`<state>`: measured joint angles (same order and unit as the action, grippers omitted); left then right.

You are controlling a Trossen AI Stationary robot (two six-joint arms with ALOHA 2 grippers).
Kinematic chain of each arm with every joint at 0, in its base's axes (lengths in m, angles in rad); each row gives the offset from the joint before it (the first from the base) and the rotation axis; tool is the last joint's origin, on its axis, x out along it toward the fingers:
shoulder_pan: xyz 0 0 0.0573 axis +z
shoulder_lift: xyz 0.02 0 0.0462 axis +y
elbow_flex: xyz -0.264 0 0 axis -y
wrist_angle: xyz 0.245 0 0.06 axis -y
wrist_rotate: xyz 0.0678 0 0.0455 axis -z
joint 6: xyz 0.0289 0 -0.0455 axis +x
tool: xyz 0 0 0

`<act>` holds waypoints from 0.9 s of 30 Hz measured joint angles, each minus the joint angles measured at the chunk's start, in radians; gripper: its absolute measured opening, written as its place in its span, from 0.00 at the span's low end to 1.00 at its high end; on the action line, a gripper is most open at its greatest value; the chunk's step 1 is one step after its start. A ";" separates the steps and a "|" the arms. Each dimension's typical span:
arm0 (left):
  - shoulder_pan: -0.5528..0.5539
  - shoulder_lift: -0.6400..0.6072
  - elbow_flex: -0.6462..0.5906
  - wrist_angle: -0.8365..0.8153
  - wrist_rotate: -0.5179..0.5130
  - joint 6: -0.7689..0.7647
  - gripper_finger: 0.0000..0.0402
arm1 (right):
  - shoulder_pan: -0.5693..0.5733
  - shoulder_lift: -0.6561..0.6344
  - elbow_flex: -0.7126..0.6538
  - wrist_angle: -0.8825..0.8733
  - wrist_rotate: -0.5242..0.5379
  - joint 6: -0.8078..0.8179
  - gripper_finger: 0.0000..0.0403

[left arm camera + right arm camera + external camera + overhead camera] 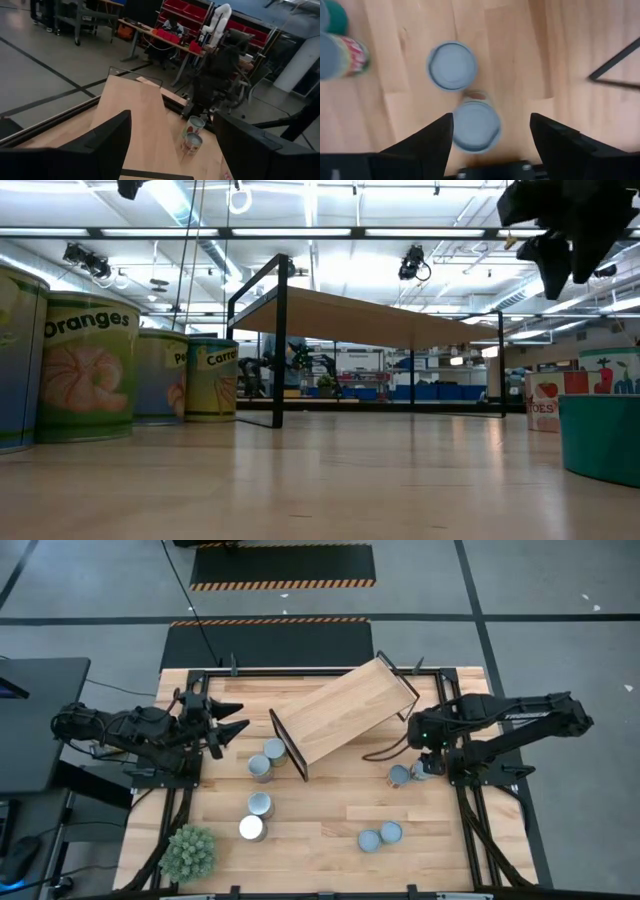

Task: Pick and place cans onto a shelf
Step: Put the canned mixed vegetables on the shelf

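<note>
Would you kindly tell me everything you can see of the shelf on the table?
The shelf is a long light-wood plank rack with thin black metal end frames. It stands upright on the wooden table, set diagonally across the far middle, one end toward the near left, the other toward the far right corner. Its top holds no cans. Neither arm touches it. Two cans stand close by its near-left end frame, apart from it.

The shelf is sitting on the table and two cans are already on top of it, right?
Not quite. The shelf is on the table, but the high view shows its top bare. All the cans stand on the table instead, like the pair beside the shelf's end and the two under the right pincer.
</note>
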<state>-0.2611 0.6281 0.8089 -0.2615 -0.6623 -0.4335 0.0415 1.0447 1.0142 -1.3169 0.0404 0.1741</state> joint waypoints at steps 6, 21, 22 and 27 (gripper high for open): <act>0.000 0.000 0.000 0.000 -0.034 0.000 0.71 | 0.051 0.001 -0.032 0.044 0.042 -0.087 0.67; 0.001 0.013 -0.001 -0.146 0.000 -0.132 0.71 | 0.052 0.036 -0.043 0.168 -0.123 0.002 0.67; 0.001 0.022 -0.001 -0.152 0.013 -0.132 0.71 | 0.058 0.042 -0.043 0.151 -0.106 -0.002 0.67; 0.001 0.059 -0.001 -0.160 0.061 -0.134 0.71 | 0.084 0.072 -0.043 0.089 -0.067 -0.021 0.68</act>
<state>-0.2604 0.6867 0.8078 -0.4218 -0.6010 -0.5671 0.1252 1.1163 0.9714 -1.2274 -0.0261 0.1533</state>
